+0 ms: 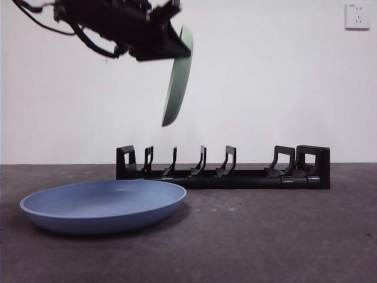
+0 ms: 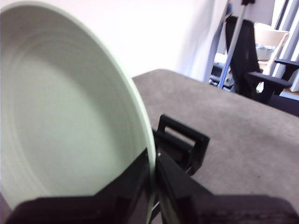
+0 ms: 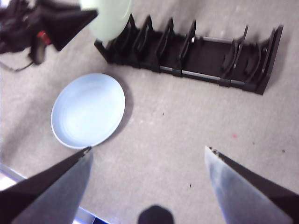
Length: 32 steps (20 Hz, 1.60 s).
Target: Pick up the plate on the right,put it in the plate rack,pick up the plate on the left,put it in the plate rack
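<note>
My left gripper (image 1: 174,52) hangs high above the left part of the plate rack (image 1: 235,177), shut on the rim of a pale green plate (image 1: 177,82). The plate stands nearly upright, its lower edge well above the prongs. In the left wrist view the black jaws (image 2: 153,173) pinch the green plate (image 2: 70,116), with one blocky end of the rack (image 2: 182,140) below. A blue plate (image 1: 106,203) lies flat on the table in front of the rack's left end. My right gripper (image 3: 148,149) is open and empty, high above the table, looking down on the blue plate (image 3: 88,109), the rack (image 3: 196,51) and the green plate (image 3: 110,16).
The dark grey table runs back to a white wall with a socket (image 1: 357,16). A black chair stands beyond the table's right end. The table's edge (image 3: 14,175) shows near the blue plate.
</note>
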Motion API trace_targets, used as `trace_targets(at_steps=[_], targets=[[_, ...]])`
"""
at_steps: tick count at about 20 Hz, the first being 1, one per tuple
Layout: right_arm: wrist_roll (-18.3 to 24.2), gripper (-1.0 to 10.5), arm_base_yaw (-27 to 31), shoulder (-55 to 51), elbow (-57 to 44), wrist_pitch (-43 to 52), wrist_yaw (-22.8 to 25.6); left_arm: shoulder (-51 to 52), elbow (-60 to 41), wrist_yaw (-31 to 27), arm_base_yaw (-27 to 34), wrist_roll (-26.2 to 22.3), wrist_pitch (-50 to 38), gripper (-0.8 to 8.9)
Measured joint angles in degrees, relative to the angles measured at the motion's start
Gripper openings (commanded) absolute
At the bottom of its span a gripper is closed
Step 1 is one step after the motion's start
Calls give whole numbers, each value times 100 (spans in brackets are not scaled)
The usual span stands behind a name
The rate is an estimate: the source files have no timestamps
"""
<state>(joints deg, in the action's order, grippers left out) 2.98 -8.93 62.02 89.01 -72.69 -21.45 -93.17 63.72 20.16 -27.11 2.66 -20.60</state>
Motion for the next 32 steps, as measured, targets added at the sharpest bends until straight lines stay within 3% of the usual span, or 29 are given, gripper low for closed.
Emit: trace_targets(at_steps=[15, 23, 26, 32], targets=[[55, 409, 0, 4, 0, 74, 4, -721, 7, 120, 262, -28, 481, -8], [72, 409, 0, 4, 0, 98, 4, -721, 35, -17, 256, -527, 964, 6], [72, 409, 0, 4, 0, 83, 4, -721, 35, -101, 236, -542, 997, 169], [72, 409, 0, 4, 0, 52, 4, -721, 35, -15, 240, -496, 1056, 189]])
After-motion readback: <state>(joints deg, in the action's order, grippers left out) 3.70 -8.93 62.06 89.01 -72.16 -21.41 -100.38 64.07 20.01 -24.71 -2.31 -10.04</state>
